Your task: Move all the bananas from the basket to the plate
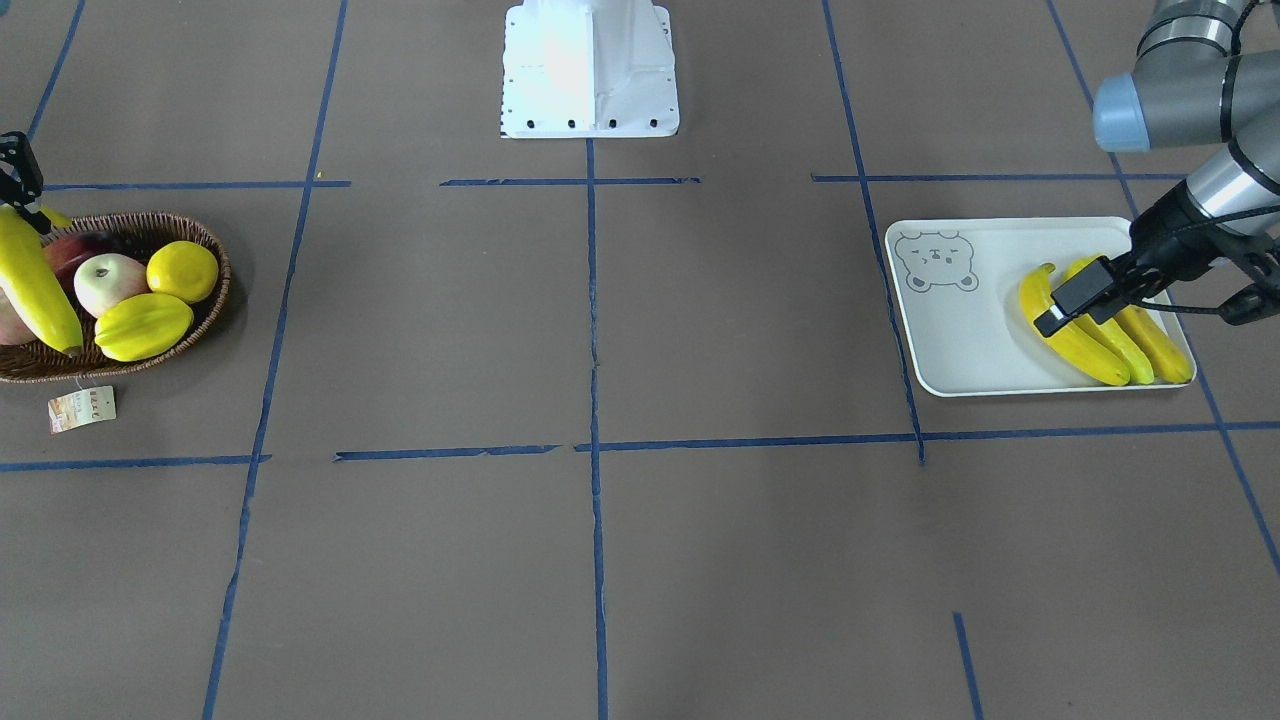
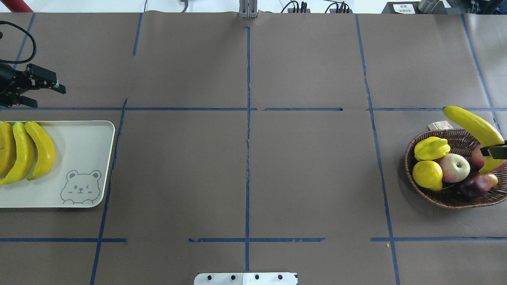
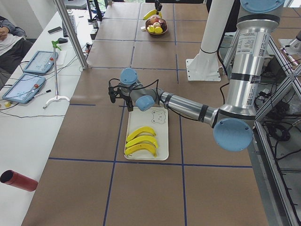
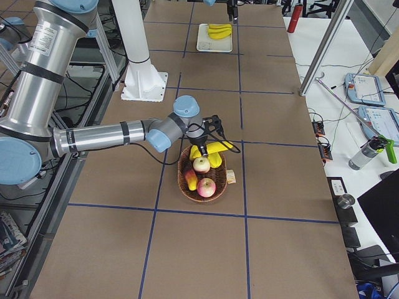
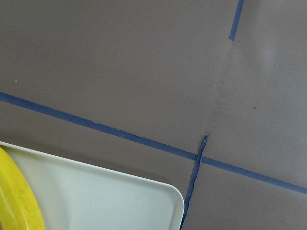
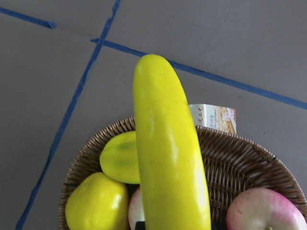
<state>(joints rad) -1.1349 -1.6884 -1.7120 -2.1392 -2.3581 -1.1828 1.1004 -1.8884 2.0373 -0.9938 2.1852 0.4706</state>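
The plate [image 2: 87,134], well apart from the basket [image 2: 455,200], holds 3 bananas [image 2: 23,150]. Over the basket's rim the 4th banana [image 2: 471,123] tilts, the right gripper [image 2: 493,151] clenched on one end. The left gripper [image 2: 49,98], as far from the basket as the plate, is spread and empty. This looks like the last lift, and next it needs carrying clear of the basket, plateward.

Three yellow bananas [image 2: 23,152] side by side on plate [image 2: 79,150]; fourth banana [image 2: 473,124] tilted over wicker basket [image 2: 447,198].

Robotics lab — blue tape grid [image 2: 248,118] on table [image 2: 309,170], teach pendants [image 3: 40,61], alu frame posts [image 3: 70,33].
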